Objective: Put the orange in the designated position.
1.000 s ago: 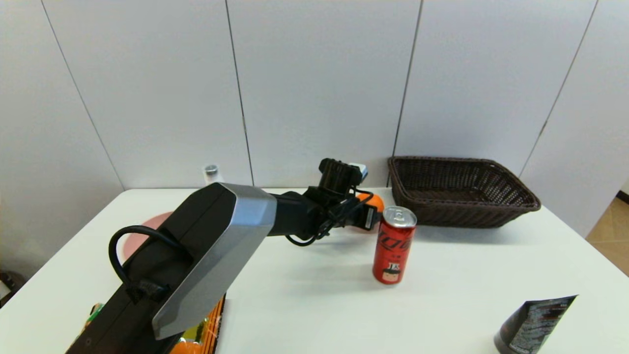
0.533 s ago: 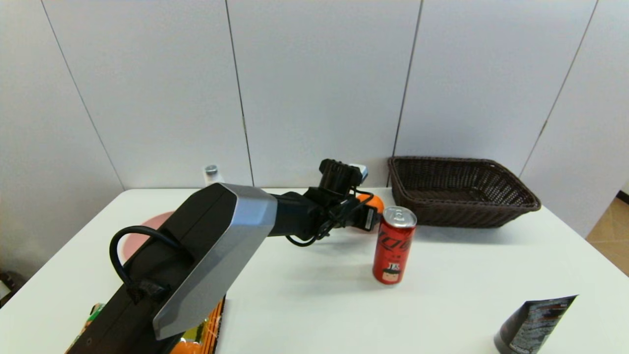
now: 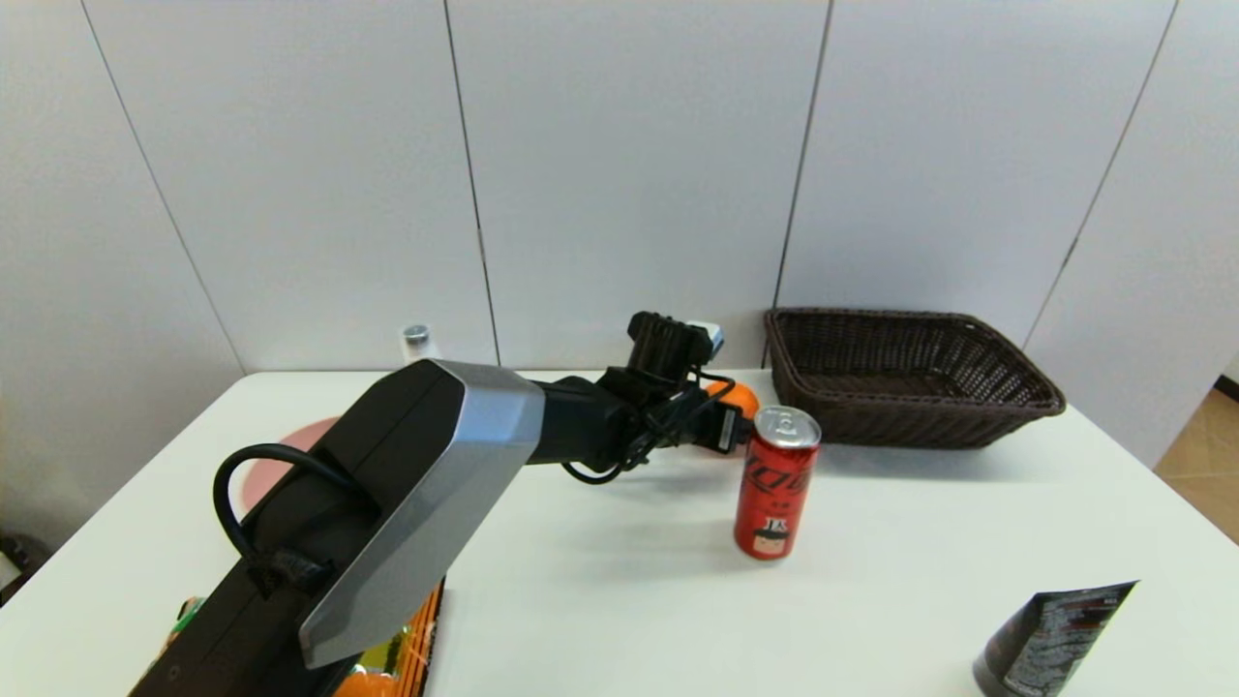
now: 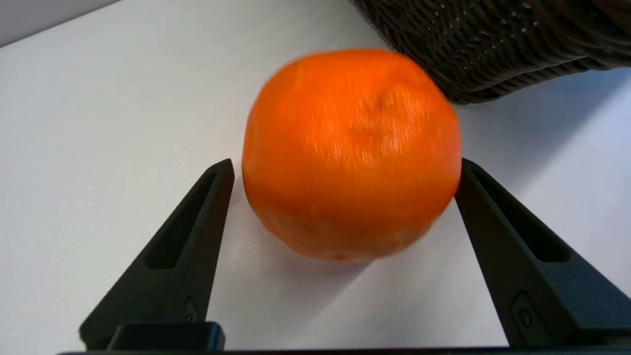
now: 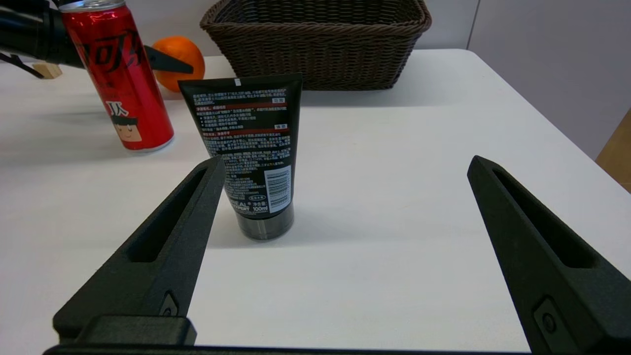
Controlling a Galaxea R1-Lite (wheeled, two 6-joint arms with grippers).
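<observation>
The orange lies on the white table just left of the wicker basket, behind the red can. My left gripper reaches it from the left. In the left wrist view the left gripper is open and straddles the orange: one finger touches its side, and a thin gap shows at the other. The fruit looks blurred and rests on the table. My right gripper is open and empty near the table's front right, facing a black tube; it also sees the orange far off.
A dark wicker basket stands at the back right. A red can stands just in front of the orange. A black tube stands at the front right, a snack bag at the front left, and a pink plate behind my arm.
The left arm and the orange have barely moved over the second; the can, basket and tube stay where they were.
</observation>
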